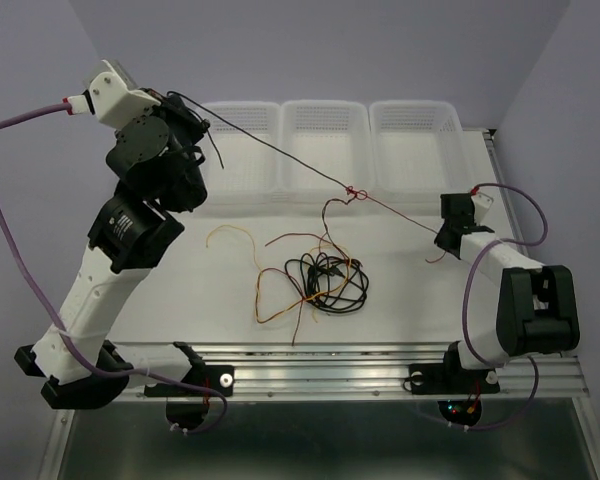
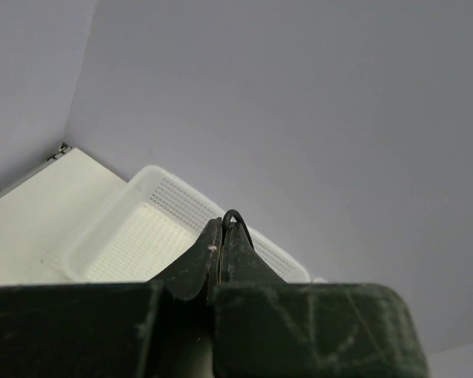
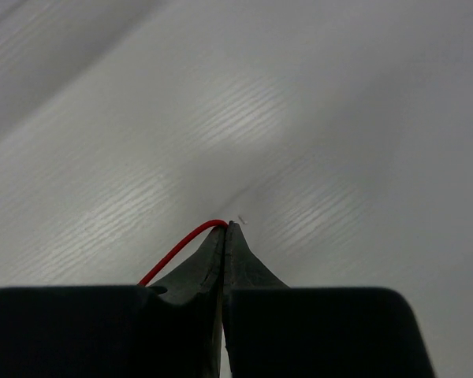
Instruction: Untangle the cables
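L gripper (image 2: 223, 227) + R gripper (image 3: 225, 228) both clamped, line taut betw. them.
L pinches black cable (image 1: 280, 158) upper left, R pinches red cable (image 1: 400, 215) mid-right; knot (image 1: 354, 192) upper centre, loose pile (image 1: 315, 278) centre. Best ease slack in, not pull: prob. tightens knot.

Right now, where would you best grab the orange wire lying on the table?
I'd pinch the orange wire at its bare arc left of the black coil, coming straight down from above: there it lies flat and alone, clear of the coil.
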